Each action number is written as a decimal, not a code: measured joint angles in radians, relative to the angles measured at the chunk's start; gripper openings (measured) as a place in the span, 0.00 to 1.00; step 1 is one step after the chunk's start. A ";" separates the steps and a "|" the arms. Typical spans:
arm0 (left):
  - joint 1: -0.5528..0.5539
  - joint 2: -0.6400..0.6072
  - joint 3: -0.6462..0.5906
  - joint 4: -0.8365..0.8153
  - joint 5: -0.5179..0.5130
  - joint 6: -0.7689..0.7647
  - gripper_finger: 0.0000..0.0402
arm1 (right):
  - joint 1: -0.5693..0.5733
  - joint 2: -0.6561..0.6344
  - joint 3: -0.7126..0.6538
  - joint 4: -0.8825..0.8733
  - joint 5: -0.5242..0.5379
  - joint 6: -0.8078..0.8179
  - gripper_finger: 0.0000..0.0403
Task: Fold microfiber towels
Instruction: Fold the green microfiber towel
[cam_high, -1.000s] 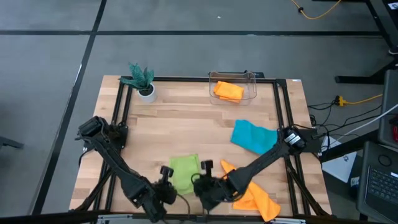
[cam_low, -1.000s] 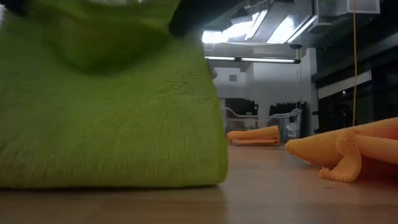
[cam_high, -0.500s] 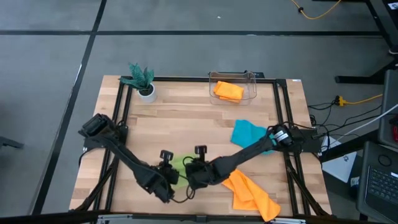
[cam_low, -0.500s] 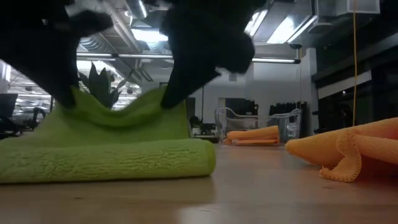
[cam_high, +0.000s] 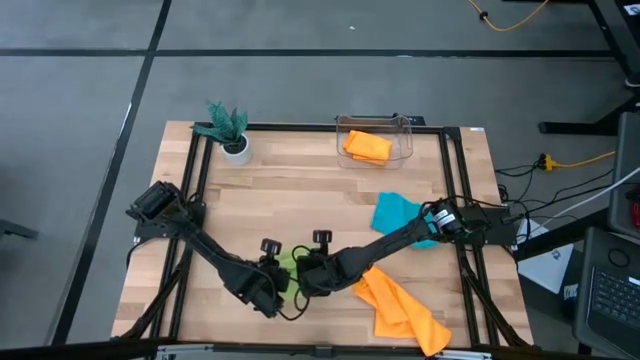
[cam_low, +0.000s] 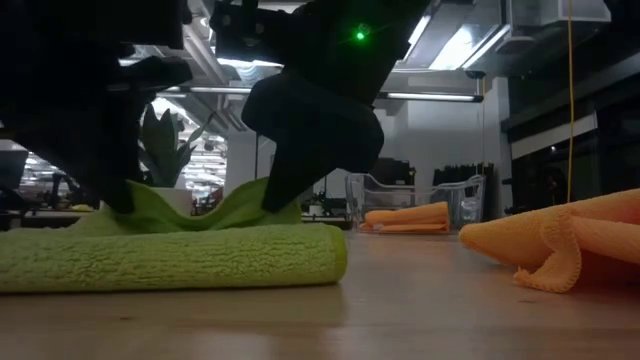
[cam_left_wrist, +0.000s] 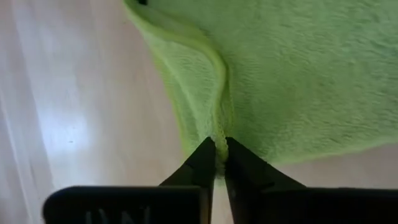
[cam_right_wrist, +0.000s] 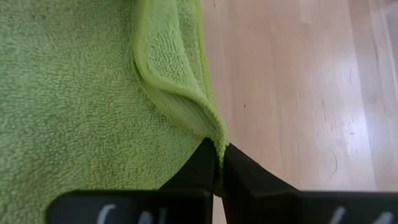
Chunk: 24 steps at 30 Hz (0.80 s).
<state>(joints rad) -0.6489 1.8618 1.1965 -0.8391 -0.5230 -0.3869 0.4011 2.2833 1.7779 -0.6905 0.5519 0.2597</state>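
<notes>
My left pincer (cam_left_wrist: 216, 163) and my right pincer (cam_right_wrist: 217, 168) are both pinched tight on edge corners of the lime green fluffy microfiber towel (cam_high: 287, 266), which lies folded near the front edge of the wooden worktop (cam_high: 300, 200), between my two arms. One orange microfiber towel (cam_high: 400, 307) lies crumpled just right of it, the teal-blue towel (cam_high: 403, 218) sits further back on the right (partly under my right arm), and another folded orange towel (cam_high: 366, 146) rests inside the clear plastic bin (cam_high: 405, 132) at the back.
</notes>
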 joint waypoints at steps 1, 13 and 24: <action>0.004 0.000 0.000 0.000 -0.007 0.000 0.08 | 0.000 0.000 0.000 -0.001 -0.004 0.000 0.04; 0.036 0.000 0.000 -0.004 -0.014 -0.004 0.29 | 0.000 0.000 0.000 -0.085 -0.022 0.051 0.15; 0.036 0.000 0.021 -0.096 -0.074 -0.004 0.34 | 0.000 -0.006 0.028 -0.135 0.026 0.053 0.41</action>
<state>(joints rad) -0.6132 1.8614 1.2179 -0.9351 -0.5973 -0.3907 0.4011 2.2768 1.8063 -0.8250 0.5778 0.3130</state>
